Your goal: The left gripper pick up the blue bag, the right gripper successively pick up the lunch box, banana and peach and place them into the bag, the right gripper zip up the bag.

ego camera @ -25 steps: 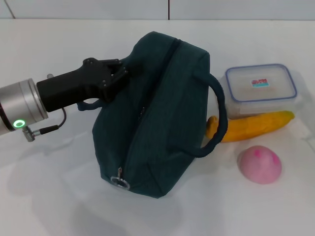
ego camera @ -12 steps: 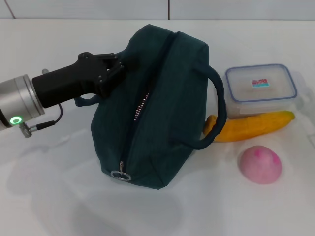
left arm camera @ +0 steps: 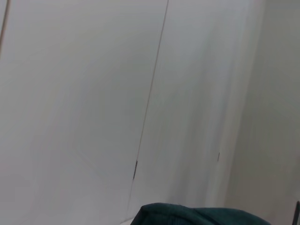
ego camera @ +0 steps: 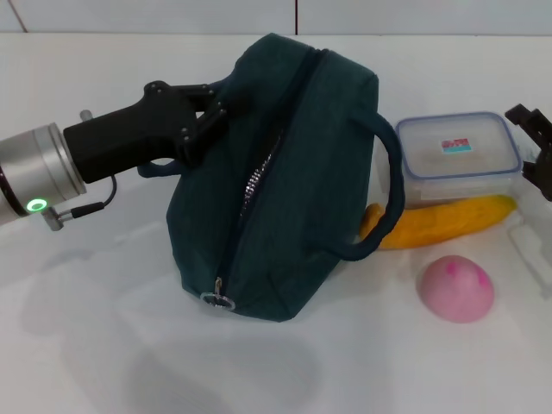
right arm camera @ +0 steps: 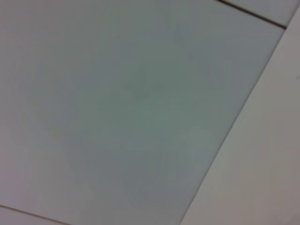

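The blue bag (ego camera: 302, 198) stands tilted in the middle of the white table, its zipper partly parted along the top and the zip pull (ego camera: 217, 299) at the near end. My left gripper (ego camera: 216, 112) is shut on the bag's cloth at its upper left side. A strip of the bag (left arm camera: 201, 216) shows in the left wrist view. To the right lie the clear lunch box (ego camera: 457, 155), the banana (ego camera: 448, 222) in front of it, and the pink peach (ego camera: 455, 287) nearest me. My right gripper (ego camera: 539, 147) is at the right edge beside the lunch box, open.
The bag's right handle (ego camera: 388, 198) loops out over the banana's left end. A clear tray edge (ego camera: 530, 250) sits at the far right. The wrist views show mostly pale wall panels.
The left gripper has pulled the bag up and slightly right, and the zipper seam has spread. The right gripper has come into view at the right edge.
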`<state>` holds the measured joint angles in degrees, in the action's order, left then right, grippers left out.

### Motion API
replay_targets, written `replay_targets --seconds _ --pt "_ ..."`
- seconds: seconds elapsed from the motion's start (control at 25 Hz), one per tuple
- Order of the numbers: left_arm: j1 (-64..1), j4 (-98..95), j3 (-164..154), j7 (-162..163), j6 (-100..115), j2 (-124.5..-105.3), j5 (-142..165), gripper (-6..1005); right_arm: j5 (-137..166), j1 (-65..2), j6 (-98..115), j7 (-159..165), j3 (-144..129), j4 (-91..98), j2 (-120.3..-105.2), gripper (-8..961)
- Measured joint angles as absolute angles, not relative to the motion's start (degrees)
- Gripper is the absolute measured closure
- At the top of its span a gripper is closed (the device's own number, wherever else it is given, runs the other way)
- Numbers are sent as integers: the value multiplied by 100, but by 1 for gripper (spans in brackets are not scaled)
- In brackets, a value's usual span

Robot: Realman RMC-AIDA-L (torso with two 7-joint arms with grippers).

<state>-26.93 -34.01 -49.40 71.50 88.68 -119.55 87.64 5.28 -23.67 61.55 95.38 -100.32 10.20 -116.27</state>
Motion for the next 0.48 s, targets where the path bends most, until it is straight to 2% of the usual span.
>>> replay_targets --seconds 0.48 --pt "-2790 -3325 -4959 6813 8868 -11962 8778 959 -1351 -2511 5723 9729 -11795 1386 -11628 94"
